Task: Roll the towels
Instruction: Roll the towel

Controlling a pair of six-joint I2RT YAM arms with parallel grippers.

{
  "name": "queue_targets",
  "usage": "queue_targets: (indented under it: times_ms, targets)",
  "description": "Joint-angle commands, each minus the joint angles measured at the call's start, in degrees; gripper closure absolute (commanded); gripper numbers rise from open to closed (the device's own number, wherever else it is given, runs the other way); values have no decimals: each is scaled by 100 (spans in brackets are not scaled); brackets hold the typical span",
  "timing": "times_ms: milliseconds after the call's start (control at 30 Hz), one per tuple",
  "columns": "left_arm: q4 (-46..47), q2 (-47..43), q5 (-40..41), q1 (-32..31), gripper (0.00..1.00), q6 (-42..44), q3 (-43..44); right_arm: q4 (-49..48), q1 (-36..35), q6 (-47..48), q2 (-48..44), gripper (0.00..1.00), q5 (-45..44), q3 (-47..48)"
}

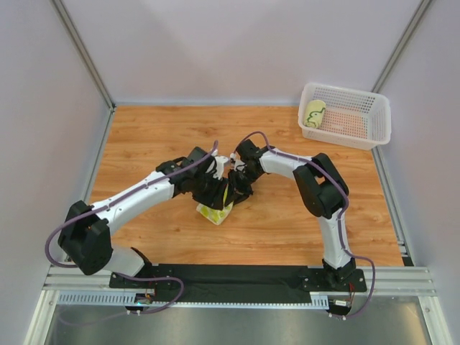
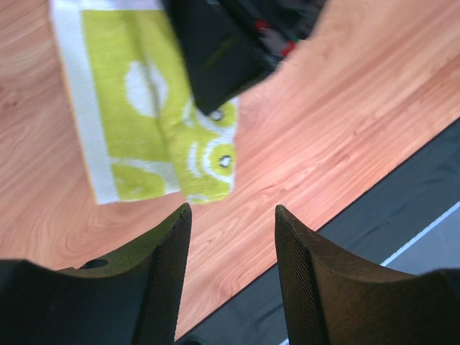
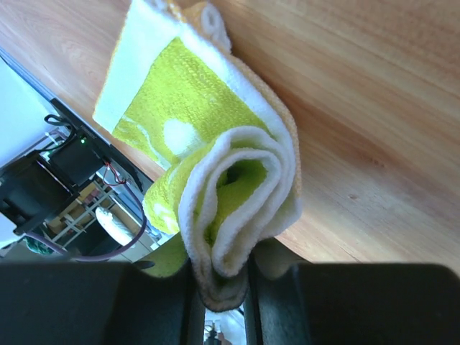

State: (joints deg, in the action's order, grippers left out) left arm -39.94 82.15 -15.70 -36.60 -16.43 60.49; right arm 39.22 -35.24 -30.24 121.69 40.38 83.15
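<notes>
While the right hand (image 3: 221,298) is pinched narrow on the coiled end of the towel (image 3: 208,129), its two fingers clamp the folded layers between them, a cream and green spiral showing just above the tips. Roll is loose: layers gape, open hollow at the core. The flat tail of the cloth runs away from the grip and lies on the surface (image 1: 158,136), about mid-width and somewhat toward the near side. Left hand (image 2: 231,219) is just beside it, fingers spread to a middling gap with nothing between them, hovering over bare wood short of the towel's corner and not touching the cloth. Risks, as judged: the hold is on the coil's rim only, so a turn or lift with the tail unpinned could drag the whole cloth and let the spiral slacken or unwind. The hollow core could also flatten into a plain fold. Both wrists crowd over the same spot in the overhead view, and the right hand sits over the cloth where the left would need to press, so a bump between them is likely if either moves in carelessly. Farther out, the black base plate (image 1: 237,277) runs along the near edge, near the towel's loose end. A white basket (image 1: 379,121) stands at the far right corner, well apart, with one rolled towel (image 1: 314,113) at its left end.
</notes>
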Motion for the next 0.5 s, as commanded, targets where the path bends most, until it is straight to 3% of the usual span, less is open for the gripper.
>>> queue_targets:
  times_ms: [0,467]
  targets:
    - [162,-94,841,-487,44,315,-45,305,-62,-167,127,88,-92,201]
    - [954,1003,910,-1121,43,157,-591,463,-70,-96,136,89,-48,324]
